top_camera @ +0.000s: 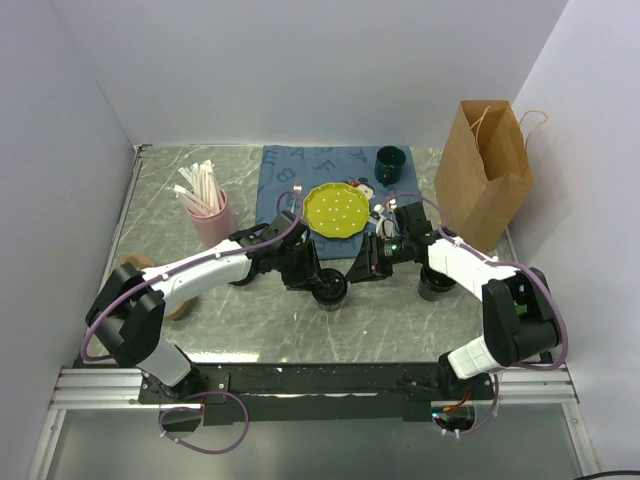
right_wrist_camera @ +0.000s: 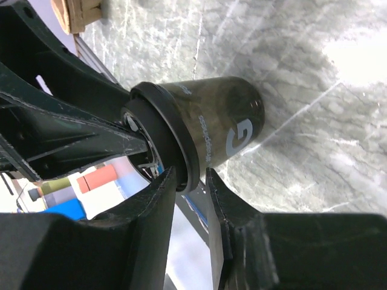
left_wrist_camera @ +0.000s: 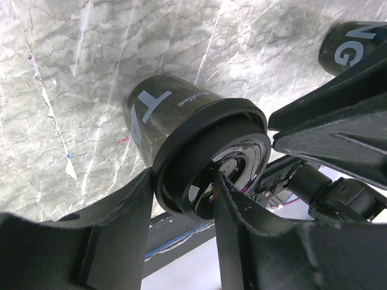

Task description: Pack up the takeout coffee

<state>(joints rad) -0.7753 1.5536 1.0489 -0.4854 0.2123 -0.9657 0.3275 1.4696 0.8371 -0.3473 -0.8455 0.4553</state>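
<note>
Pinching the takeout coffee point(left_wrist_camera: 172, 118) at its lid edge, left hand point(left_wrist_camera: 184, 187); right hand point(right_wrist_camera: 188, 179) astride it, grip unclear.

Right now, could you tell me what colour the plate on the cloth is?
The plate is yellow-green with small pale dots, clearest in the top view.

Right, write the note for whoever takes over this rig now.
Left tool: closed on the lid of the takeout coffee, which stands on the table.
Right tool: tips at the lid rim, jaws slightly apart; grip unclear.
Paper bag: upright at the far right.
Done: the lid is on the cup.
To do: lift the coffee and set it in the bag.
</note>
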